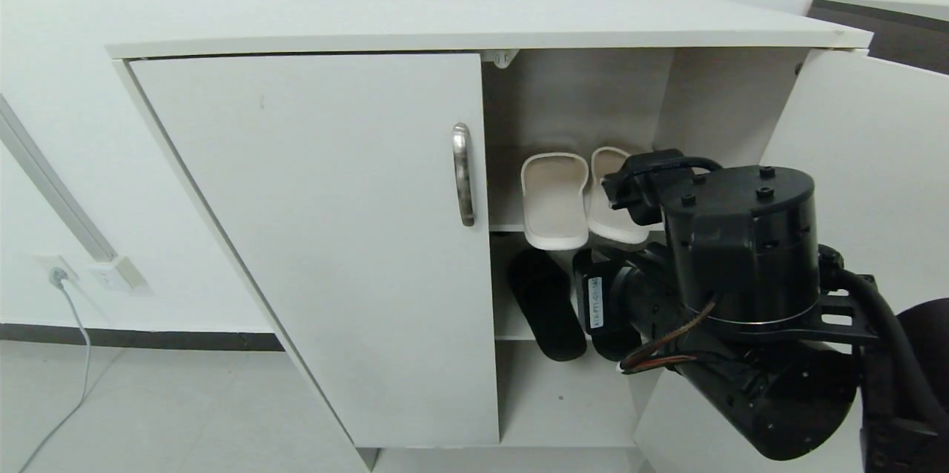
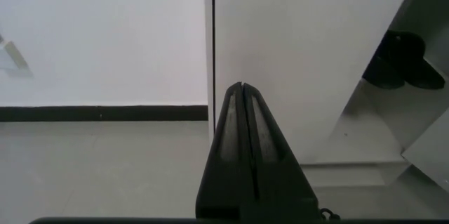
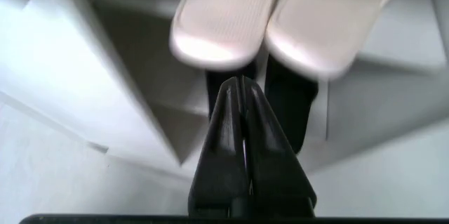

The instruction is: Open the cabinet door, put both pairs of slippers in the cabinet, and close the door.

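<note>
— White slippers?
— On the cabinet's upper shelf; black slippers on the lower shelf, right door open.
— Grippers?
— Left gripper and right gripper both closed, empty.

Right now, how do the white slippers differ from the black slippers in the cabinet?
Colour: the white slippers are pale, the black slippers dark.
Shelf: the white slippers sit on the upper shelf, the black slippers on the middle shelf just below.
Shared: both pairs lie side by side in the cabinet behind its open right door, with their ends poking past the shelf edge.
</note>
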Robot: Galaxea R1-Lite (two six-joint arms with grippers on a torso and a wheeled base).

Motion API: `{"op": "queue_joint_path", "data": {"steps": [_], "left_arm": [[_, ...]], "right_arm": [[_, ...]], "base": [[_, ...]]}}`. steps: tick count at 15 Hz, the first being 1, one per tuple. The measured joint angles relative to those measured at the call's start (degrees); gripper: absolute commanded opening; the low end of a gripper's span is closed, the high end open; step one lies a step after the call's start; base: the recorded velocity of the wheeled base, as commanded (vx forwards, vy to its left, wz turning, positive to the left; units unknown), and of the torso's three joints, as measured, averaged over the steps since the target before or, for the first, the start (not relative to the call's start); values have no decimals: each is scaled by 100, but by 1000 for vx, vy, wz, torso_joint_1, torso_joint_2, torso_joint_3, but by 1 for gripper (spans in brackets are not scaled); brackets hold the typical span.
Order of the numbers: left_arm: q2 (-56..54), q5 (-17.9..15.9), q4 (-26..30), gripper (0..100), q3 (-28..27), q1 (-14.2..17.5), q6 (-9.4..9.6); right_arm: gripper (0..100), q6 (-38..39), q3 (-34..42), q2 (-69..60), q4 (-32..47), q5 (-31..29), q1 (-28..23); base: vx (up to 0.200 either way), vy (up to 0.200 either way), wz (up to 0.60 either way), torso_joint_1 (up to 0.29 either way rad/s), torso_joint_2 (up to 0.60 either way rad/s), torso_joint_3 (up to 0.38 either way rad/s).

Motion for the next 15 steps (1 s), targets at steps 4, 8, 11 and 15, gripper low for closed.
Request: {"op": "queue_joint_path", "data": {"steps": [4,8,11,15], "left_arm": [[0,0,1,0,2,-2,0],[0,0,1,0,2,0,0],[0,0,0,0,2,0,-2],[0,0,-2,0,7,-2,-9]], "right_arm": [[0,0,10,1,0,0,-4],[0,-2,11,12,-7,-2,-39],[0,-4,55,20,-9,5,-113],[0,-15,73,23,-5,16,-160]], "base": [[-200,0,0,4,2,4],[-200,0,0,2,0,2],[-200,0,0,-1,4,2],[0,0,0,0,0,0]]}}
